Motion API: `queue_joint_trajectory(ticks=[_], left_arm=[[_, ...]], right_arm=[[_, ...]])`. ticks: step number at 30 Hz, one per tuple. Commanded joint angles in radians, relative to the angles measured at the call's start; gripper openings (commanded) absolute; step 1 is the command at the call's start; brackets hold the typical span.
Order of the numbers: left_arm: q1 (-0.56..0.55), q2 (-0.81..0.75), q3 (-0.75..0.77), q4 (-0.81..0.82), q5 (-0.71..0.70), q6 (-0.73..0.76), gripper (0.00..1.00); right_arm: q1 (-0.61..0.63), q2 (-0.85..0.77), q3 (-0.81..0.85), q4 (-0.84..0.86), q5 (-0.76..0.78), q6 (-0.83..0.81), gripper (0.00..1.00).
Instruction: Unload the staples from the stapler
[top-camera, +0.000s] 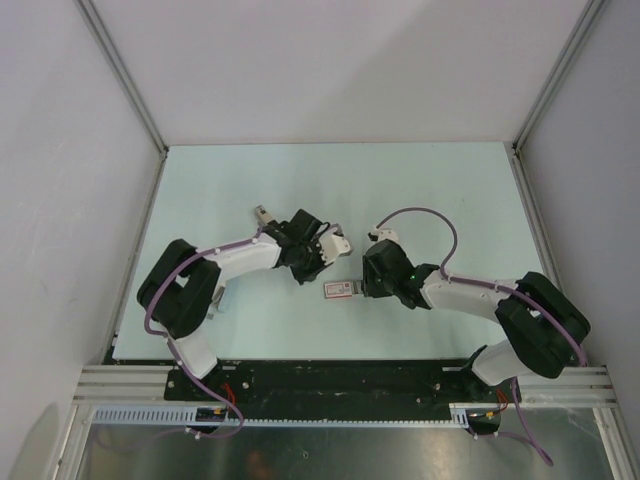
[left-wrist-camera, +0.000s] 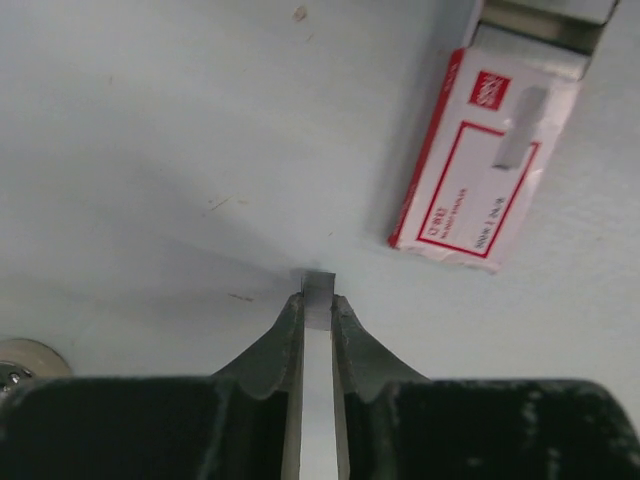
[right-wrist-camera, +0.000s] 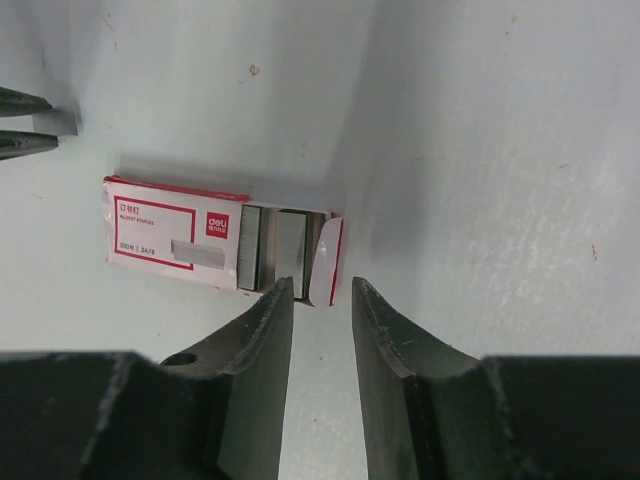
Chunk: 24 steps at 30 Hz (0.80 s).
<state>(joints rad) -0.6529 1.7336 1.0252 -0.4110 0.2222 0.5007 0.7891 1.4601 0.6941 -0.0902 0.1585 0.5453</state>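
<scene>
Pale green table (top-camera: 250, 190), white walls (top-camera: 330, 60). I count one staple box (right-wrist-camera: 190, 235), flat between both arms. The left gripper (left-wrist-camera: 318, 308) pinches one staple strip (left-wrist-camera: 318, 288). The right gripper (right-wrist-camera: 320, 290) stands parted at the box's open end.

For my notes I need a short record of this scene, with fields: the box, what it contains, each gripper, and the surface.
staple box: red and white, lying flat, one end open
staples: grey strips showing at the box's open end
left gripper: shut on a staple strip, apart from the box
right gripper: open, fingertips at the box's open end
table: pale, with small marks
</scene>
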Motion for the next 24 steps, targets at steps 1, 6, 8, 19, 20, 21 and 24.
queue_joint_trajectory(ticks=[1, 6, 8, 19, 20, 21, 24], left_arm=[[-0.039, -0.060, 0.063, -0.024, 0.039, -0.068, 0.15], [-0.066, -0.061, 0.076, -0.033, 0.044, -0.089, 0.15], [-0.077, -0.058, 0.077, -0.034, 0.038, -0.091, 0.16], [-0.096, -0.062, 0.083, -0.039, 0.027, -0.090, 0.16], [-0.097, -0.063, 0.083, -0.039, 0.026, -0.089, 0.16], [-0.096, -0.066, 0.083, -0.039, 0.024, -0.089, 0.16], [-0.097, -0.068, 0.089, -0.040, 0.024, -0.090, 0.16]], right_arm=[[0.004, 0.022, -0.002, 0.029, -0.001, -0.002, 0.35], [-0.009, 0.029, -0.003, 0.023, 0.002, 0.000, 0.34], [-0.014, 0.023, -0.004, 0.023, -0.001, -0.001, 0.34], [-0.067, 0.002, -0.040, 0.032, -0.028, 0.010, 0.31], [-0.071, 0.000, -0.042, 0.032, -0.029, 0.011, 0.31], [-0.073, -0.002, -0.043, 0.033, -0.032, 0.010, 0.31], [-0.077, -0.009, -0.048, 0.035, -0.035, 0.010, 0.31]])
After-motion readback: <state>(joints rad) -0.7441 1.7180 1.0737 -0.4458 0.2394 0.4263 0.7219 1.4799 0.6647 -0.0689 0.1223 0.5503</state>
